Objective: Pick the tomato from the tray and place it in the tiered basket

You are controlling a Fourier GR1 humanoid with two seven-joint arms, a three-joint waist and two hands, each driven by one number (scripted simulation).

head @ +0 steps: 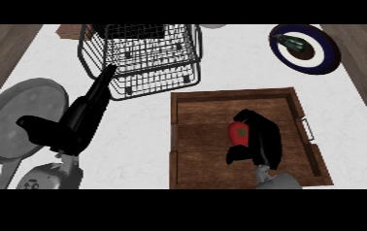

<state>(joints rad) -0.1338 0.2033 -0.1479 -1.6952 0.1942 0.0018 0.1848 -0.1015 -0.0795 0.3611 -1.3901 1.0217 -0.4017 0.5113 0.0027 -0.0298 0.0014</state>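
A steep downward view onto a white table (143, 128). At lower right sits a brown wooden tray (208, 176) with raised walls and a small handle on its right side. Inside it, roughly at the centre, lies a red tomato (237, 132) with a green stem spot facing up. The robot's right hand (259, 139) is black and comes in from the lower edge; its fingers arch over the tomato from the right and its thumb curls in below, so the hand is wrapped around the fruit and closing on it, with the tomato showing at the hand's left side. The tomato appears to rest low in the tray, not yet lifted (whether it has just left the tray floor cannot be judged from this angle). The tiered basket (143, 55), made of black wire, stands up and to the left of the tray, near the table's far edge, close to the tray's upper left corner. The coming move therefore runs up and leftward from the tray to the basket, and the right hand is the one with the fruit. The left hand (80, 121) lies at the left, fingers straight and pointing toward the basket, holding nothing. A grey round pan (28, 104) sits beneath it at the left edge, and a dark blue plate (315, 60) rests at upper right.
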